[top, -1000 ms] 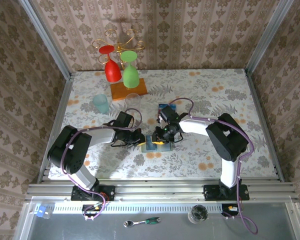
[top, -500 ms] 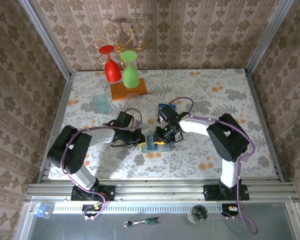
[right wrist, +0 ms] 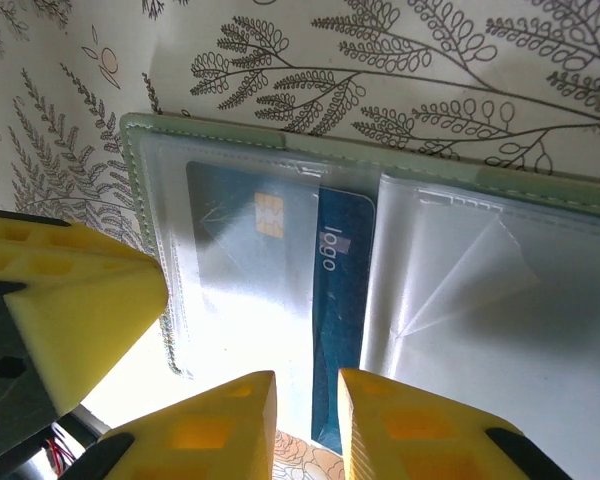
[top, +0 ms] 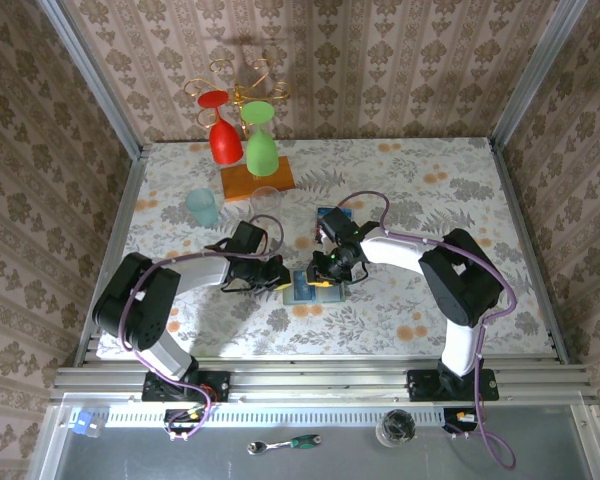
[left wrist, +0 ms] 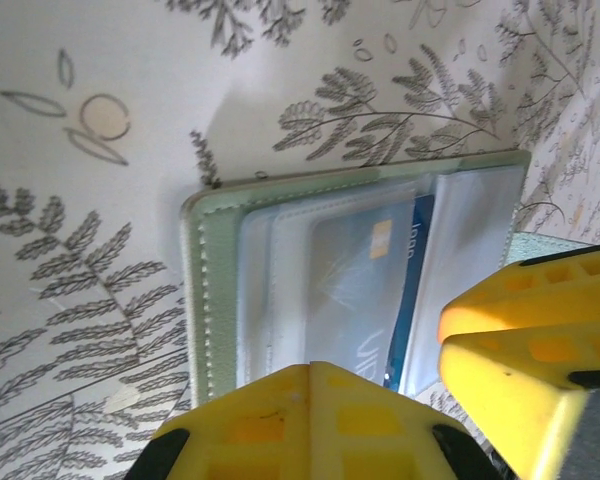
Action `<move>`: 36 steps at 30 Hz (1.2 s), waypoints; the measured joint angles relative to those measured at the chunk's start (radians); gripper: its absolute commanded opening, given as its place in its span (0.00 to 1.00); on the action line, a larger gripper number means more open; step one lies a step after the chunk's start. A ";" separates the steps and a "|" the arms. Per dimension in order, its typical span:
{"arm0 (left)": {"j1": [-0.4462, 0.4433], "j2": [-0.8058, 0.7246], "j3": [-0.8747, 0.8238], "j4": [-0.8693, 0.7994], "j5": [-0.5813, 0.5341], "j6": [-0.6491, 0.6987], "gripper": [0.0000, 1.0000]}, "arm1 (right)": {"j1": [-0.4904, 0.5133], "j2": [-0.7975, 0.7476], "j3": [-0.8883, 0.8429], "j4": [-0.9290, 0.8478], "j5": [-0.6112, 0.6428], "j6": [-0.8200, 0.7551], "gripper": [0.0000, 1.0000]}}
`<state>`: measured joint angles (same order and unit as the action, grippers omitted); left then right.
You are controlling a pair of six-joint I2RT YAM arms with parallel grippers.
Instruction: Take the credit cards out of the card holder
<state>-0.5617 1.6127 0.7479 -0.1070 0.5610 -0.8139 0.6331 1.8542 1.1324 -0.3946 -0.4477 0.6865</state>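
Over the last second the right arm's elbow has swung slightly toward 3 o'clock, but both grippers stayed at the card holder, which lies open mid-table. I judge that the pull has not begun, as the blue card still sits in its pocket. The left gripper is clenched at the holder's 9 o'clock edge. The right gripper has a narrow gap over the card's end; whether it grasps I cannot tell. Farther on the flowered table, at 11 o'clock, are a cup and hanging glasses, with patterned walls around.

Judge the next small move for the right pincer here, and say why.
Probably drag the blue card out of its pocket, toward the fold: the right pincer stands narrowly open at the card's exposed strip, and the shut left pincer sits on the card holder.
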 measured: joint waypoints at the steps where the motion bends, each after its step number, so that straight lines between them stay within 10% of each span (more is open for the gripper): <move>1: -0.005 0.000 0.005 -0.002 0.001 0.000 0.00 | 0.000 0.000 0.000 0.000 0.000 0.000 0.24; 36: -0.022 0.031 0.013 -0.033 -0.013 0.026 0.00 | -0.009 0.028 0.000 0.014 -0.008 0.000 0.24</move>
<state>-0.5838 1.6432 0.7612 -0.1402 0.5484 -0.7883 0.6243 1.8824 1.1324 -0.3801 -0.4553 0.6868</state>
